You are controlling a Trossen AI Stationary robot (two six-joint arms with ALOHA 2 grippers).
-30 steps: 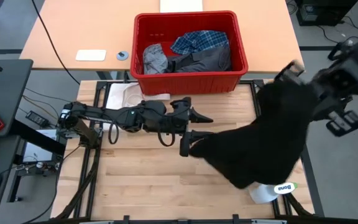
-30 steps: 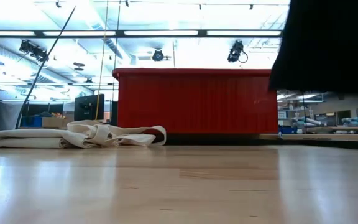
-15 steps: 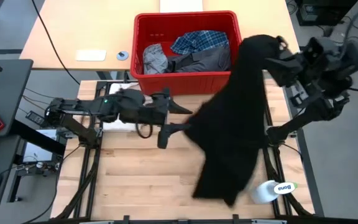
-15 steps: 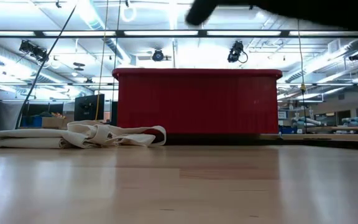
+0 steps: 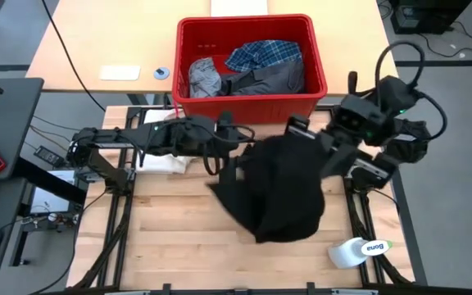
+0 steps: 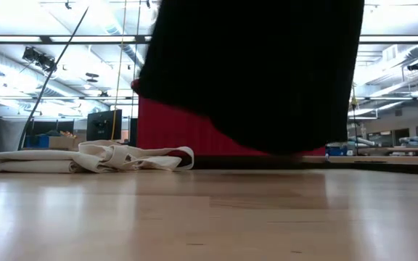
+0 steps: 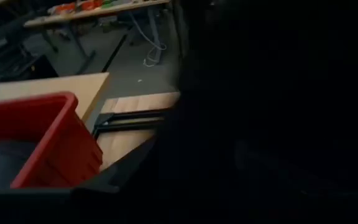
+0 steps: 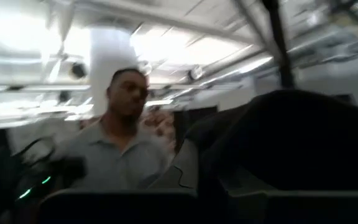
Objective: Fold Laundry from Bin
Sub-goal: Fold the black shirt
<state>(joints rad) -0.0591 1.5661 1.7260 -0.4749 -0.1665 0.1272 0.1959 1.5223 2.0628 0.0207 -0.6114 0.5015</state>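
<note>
Big black soft garment [image 5: 279, 192] up in the air, hanging over the middle-right of the pale wooden slatted table [image 5: 179, 246], just in front of the bright red rectangular plastic bin [image 5: 311, 82]. Long axis runs roughly diagonal in the high view: top end up by the right arm near the bin's corner, lower bulk spilling toward the table's front. In the low view the black cloth [image 6: 256, 72] drapes down as a wide curtain, bottom hem clear of the tabletop, covering most of the bin's red wall [image 6: 167, 130].

Right gripper [image 5: 301, 131] at the garment's upper edge, jaws pinched tight on the black fabric. Left gripper [image 5: 234, 160] reaches in from the left at the garment's left edge; fingers buried in cloth, can't tell if it's gripping. Left wrist view mostly black cloth [image 7: 278, 112], w/ the bin's corner [image 7: 48, 143] beside it.

Inside the bin: blue-and-white plaid shirt [image 5: 262, 56], light grey piece [image 5: 204, 78], dark grey piece [image 5: 273, 80].

Cream-white cloth with strap loops [image 6: 93, 158] lies flat on the table's left side near the bin. White Bona bottle at the front-right corner.

Room: ceiling strip lights, workbenches behind. Right wrist view shows a person [image 8: 120, 155] in a grey shirt, blurred.
</note>
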